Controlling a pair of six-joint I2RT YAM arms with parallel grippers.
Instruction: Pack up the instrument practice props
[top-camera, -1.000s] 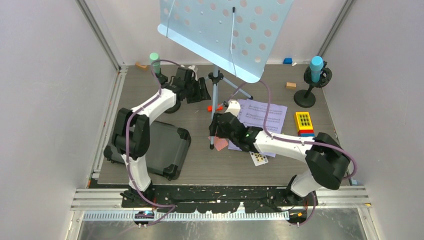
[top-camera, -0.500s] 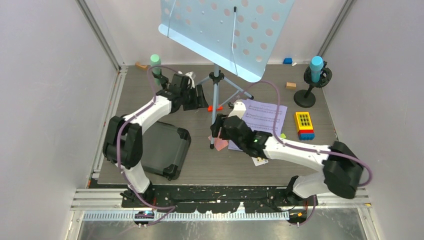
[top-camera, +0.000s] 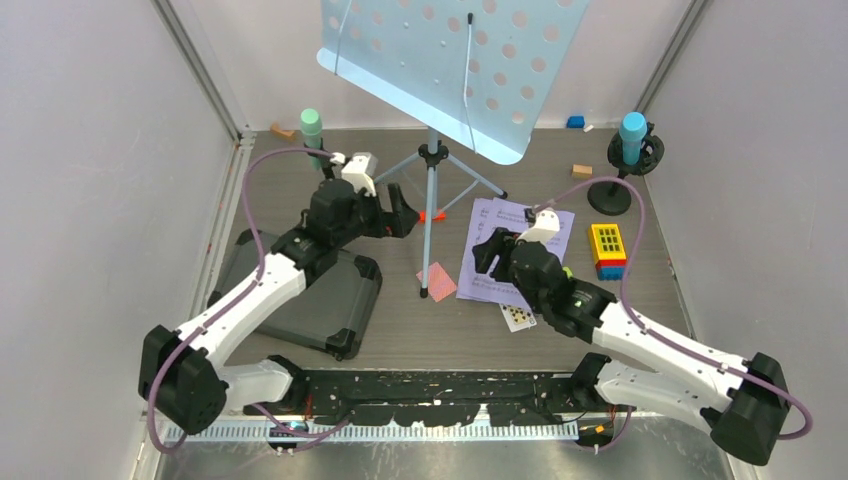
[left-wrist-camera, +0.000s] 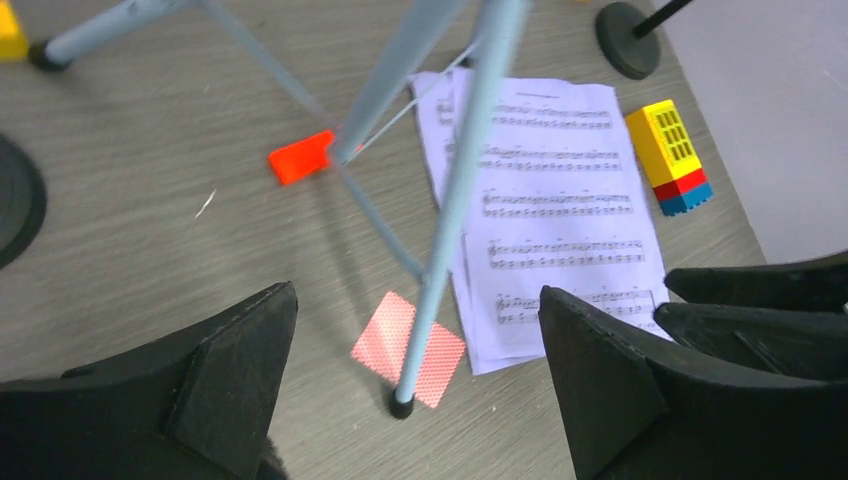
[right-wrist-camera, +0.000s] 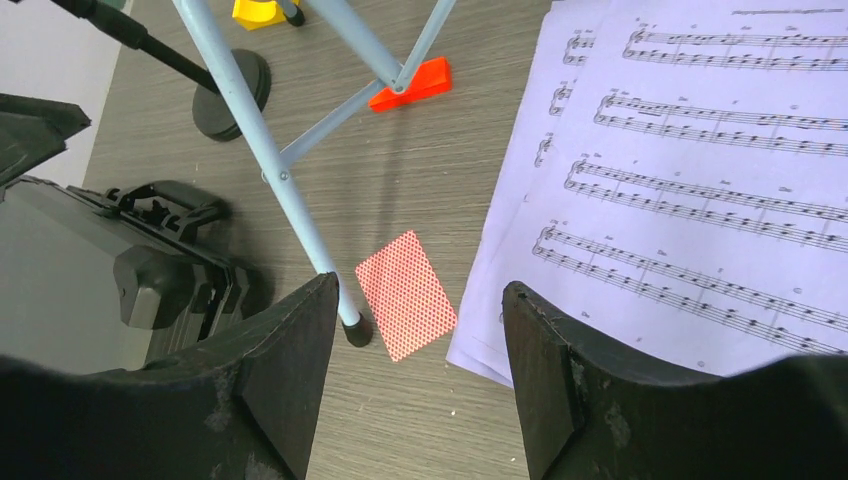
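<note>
The pale blue perforated music rack (top-camera: 450, 70) stands on its tripod legs (top-camera: 430, 200) at the back middle. Lilac sheet-music pages (top-camera: 515, 255) lie flat to the right of the legs. The green microphone (top-camera: 311, 125) stands back left, the blue microphone (top-camera: 631, 130) on its black round-based pole (top-camera: 609, 196) back right. My left gripper (top-camera: 400, 215) hovers open just left of the tripod; a tripod leg (left-wrist-camera: 450, 210) stands beyond its fingertips, untouched. My right gripper (top-camera: 487, 252) hangs open over the pages' left edge (right-wrist-camera: 690, 180), holding nothing.
A closed black case (top-camera: 320, 290) lies front left. A red playing card (top-camera: 437, 282) sits by the front tripod foot (right-wrist-camera: 355, 330), another card (top-camera: 517, 317) near the pages. An orange block (left-wrist-camera: 300, 157), a yellow block stack (top-camera: 607, 247) and small blocks (top-camera: 581, 170) are scattered about.
My left gripper rose beside the tripod and opened wider. My right gripper moved right, from the front tripod leg to above the pages.
</note>
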